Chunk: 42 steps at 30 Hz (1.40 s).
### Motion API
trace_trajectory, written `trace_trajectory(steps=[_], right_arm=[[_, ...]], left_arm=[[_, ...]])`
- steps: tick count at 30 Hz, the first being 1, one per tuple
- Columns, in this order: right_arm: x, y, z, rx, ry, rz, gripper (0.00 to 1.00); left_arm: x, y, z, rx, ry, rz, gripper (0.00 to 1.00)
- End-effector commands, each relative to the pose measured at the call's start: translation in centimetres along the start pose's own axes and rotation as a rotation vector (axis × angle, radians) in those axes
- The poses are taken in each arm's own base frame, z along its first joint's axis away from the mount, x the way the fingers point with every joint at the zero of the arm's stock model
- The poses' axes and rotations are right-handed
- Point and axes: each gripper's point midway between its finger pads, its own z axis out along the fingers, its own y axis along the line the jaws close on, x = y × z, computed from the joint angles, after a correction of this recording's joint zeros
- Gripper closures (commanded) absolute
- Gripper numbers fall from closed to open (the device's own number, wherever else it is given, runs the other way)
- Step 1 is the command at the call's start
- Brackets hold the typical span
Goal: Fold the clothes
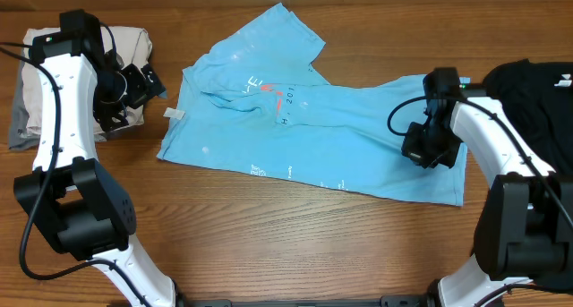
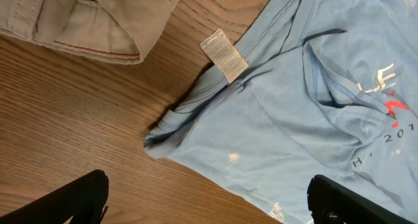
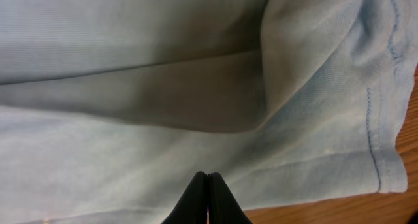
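Note:
The clothes are a light blue T-shirt (image 1: 313, 128) lying crumpled and partly spread across the middle of the table, lettering up. My right gripper (image 1: 428, 150) is down on the shirt's right part near its hem. In the right wrist view its tips (image 3: 208, 175) are shut together on the blue cloth (image 3: 163, 74), which creases into a ridge just beyond them. My left gripper (image 1: 143, 85) hovers off the shirt's left edge, wide open. In the left wrist view it (image 2: 209, 185) has only bare wood and the shirt's collar edge (image 2: 294, 119) between its fingers.
A heap of beige and grey garments (image 1: 36, 56) lies at the far left, also seen as beige cloth (image 2: 85, 15) in the left wrist view. A black garment (image 1: 528, 83) sits at the far right. A white label (image 2: 224, 54) sticks out at the shirt's collar.

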Motion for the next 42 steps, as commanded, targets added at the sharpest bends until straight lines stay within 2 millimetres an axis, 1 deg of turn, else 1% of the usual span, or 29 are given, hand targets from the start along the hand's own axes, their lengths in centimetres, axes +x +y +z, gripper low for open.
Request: trace_trajectory(steps=[1, 7, 13, 15, 18, 22, 23, 25, 27, 30, 33, 35, 36, 38, 39, 40, 42], right_arm=[[-0.7, -1.2, 0.3, 0.041, -0.042, 0.033, 0.95], [-1.5, -2.0, 1.2, 0.027, -0.071, 0.091, 0.96], [-2.4, -1.8, 1.6, 0.011, -0.109, 0.091, 0.96], [-2.7, -2.0, 2.0, 0.024, -0.130, 0.093, 0.96], [-4.1, -2.5, 2.3, 0.049, -0.204, 0.100, 0.96], [-6.5, -2.3, 1.8, 0.045, -0.309, 0.111, 0.95], [-7.0, -2.1, 1.6, 0.036, -0.330, 0.113, 0.91], [-7.8, -1.8, 1.4, 0.020, -0.365, 0.116, 0.90], [-8.4, -1.5, 1.1, 0.009, -0.389, 0.119, 0.85], [-9.1, -1.3, 0.8, -0.004, -0.419, 0.121, 0.85], [-10.3, -1.3, -0.4, -0.018, -0.455, 0.137, 0.84], [-11.3, -1.8, -2.2, -0.027, -0.471, 0.161, 0.80], [-11.9, -2.3, -3.5, -0.034, -0.483, 0.178, 0.78], [-12.9, -3.2, -5.7, -0.039, -0.499, 0.208, 0.71], [-13.3, -3.9, -6.7, -0.037, -0.504, 0.226, 0.65], [-13.5, -4.5, -7.5, -0.034, -0.504, 0.240, 0.56], [-13.6, -5.5, -8.3, -0.027, -0.497, 0.263, 0.30]], left_arm=[[-0.2, -0.9, -1.6, 0.025, -0.042, 0.025, 0.00], [-0.2, -0.9, -1.6, 0.025, -0.042, 0.025, 0.00], [-0.2, -0.9, -1.6, 0.025, -0.042, 0.025, 0.00], [-0.2, -0.9, -1.6, 0.025, -0.042, 0.025, 0.00], [-0.2, -0.9, -1.6, 0.026, -0.042, 0.025, 0.00], [-0.2, -0.9, -1.6, 0.026, -0.042, 0.025, 0.00], [-0.2, -0.9, -1.6, 0.026, -0.042, 0.025, 0.00], [-0.2, -0.9, -1.6, 0.025, -0.042, 0.025, 0.00], [-0.2, -0.9, -1.6, 0.025, -0.042, 0.025, 0.00], [-0.2, -0.9, -1.6, 0.025, -0.042, 0.025, 0.00], [-0.2, -0.9, -1.6, 0.025, -0.042, 0.025, 0.00], [-0.2, -0.9, -1.6, 0.025, -0.042, 0.025, 0.00], [-0.2, -0.9, -1.6, 0.025, -0.042, 0.025, 0.00], [-0.2, -0.9, -1.6, 0.025, -0.042, 0.025, 0.00], [-0.2, -0.9, -1.6, 0.025, -0.042, 0.025, 0.00], [-0.2, -0.9, -1.6, 0.025, -0.042, 0.025, 0.00], [-0.2, -0.9, -1.6, 0.026, -0.042, 0.025, 0.00]])
